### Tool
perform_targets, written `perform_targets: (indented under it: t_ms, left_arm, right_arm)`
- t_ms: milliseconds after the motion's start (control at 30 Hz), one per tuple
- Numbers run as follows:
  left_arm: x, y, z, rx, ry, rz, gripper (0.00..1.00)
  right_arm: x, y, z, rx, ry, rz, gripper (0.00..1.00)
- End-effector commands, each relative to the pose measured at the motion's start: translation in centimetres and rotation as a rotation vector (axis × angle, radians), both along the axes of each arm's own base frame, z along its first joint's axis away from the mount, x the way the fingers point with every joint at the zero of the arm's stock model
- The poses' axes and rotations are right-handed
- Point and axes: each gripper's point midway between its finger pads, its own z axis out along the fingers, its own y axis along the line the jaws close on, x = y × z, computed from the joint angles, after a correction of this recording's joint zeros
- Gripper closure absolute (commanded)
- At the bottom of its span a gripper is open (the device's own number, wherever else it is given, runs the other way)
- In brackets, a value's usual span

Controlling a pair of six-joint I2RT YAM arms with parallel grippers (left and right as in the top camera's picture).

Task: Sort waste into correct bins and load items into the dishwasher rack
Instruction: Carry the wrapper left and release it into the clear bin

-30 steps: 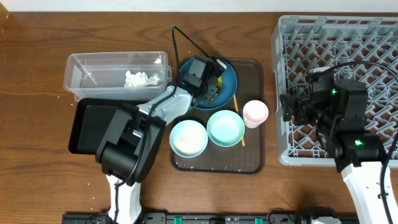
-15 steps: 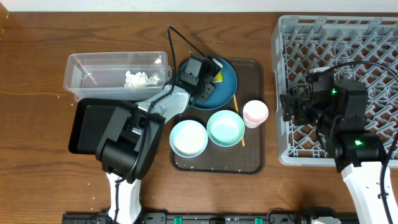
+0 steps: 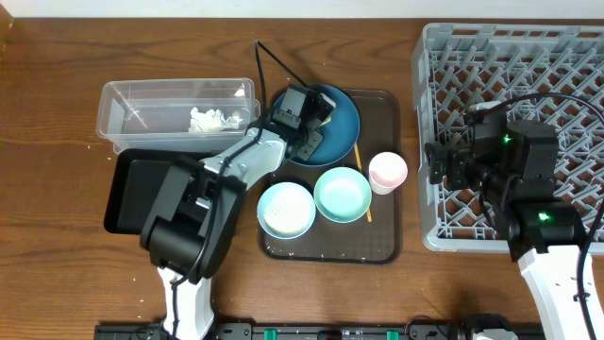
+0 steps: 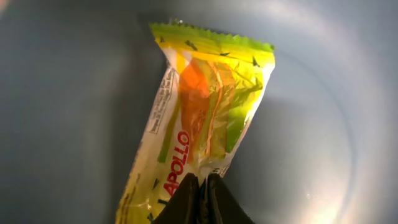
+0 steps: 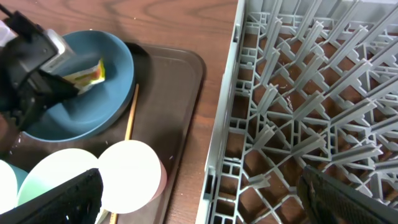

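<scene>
My left gripper is shut on the lower edge of the yellow-orange snack wrapper, which lies over the dark-blue plate. From the right wrist view the wrapper shows at the gripper's tip above the plate. My right gripper is open and holds nothing, hanging over the left wall of the grey dishwasher rack. A white-pink cup, a mint bowl, a white bowl and a thin wooden stick lie on the brown tray.
The clear tub at the back left holds crumpled white tissue. The black tray lies just in front of it, partly under my left arm. The brown serving tray sits between the bins and the rack.
The left gripper's jaws have closed from wide open onto the wrapper on the plate. The right arm has not moved.
</scene>
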Motion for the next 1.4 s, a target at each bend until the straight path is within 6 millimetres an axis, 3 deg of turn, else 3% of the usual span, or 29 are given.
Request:
perform_targets:
  t_ms: [0,167,300,433,600,767,933,1167,1367]
  left_arm:
    - [0.3,0.4,4.8,-0.023,-0.076,0.011,0.91]
    - [-0.5,1.6,10.0,-0.028,-0.139,0.039,0.91]
    - [-0.6,5.3,13.6,0.011,-0.199,0.158,0.92]
    - [-0.1,9.3,15.3,0.012,-0.221,0.276,0.92]
    - [0.5,15.0,14.5,-0.035,-0.172,0.500,0.91]
    - [0.7,18.3,13.8,-0.066,-0.147,0.620,0.87]
    - [0.7,19.2,13.8,-0.063,-0.147,0.639,0.83]
    - [0.7,19.2,13.8,-0.063,-0.147,0.639,0.60]
    - [0.5,19.1,13.6,-0.067,-0.136,0.647,0.54]
  right_arm:
    - [0.4,-0.6,0.9,0.014,-0.018,-0.027,0.01]
    - [0.4,-0.6,0.9,0.014,-0.019,-0.027,0.01]
    - [0.4,-0.6,0.9,0.014,-0.018,-0.027,0.01]
    - [0.4,-0.6,0.9,0.014,-0.018,-0.027,0.01]
    - [0.4,-0.6,0.9,0.015,-0.017,-0.027,0.01]
    - [0.4,-0.6,0.9,0.016,-0.017,-0.028,0.01]
    - [0.3,-0.6,0.8,0.017,-0.014,-0.029,0.01]
    - [0.2,-0.6,0.6,0.016,-0.003,-0.029,0.01]
    - [0.2,-0.6,0.6,0.016,-0.002,-0.028,0.01]
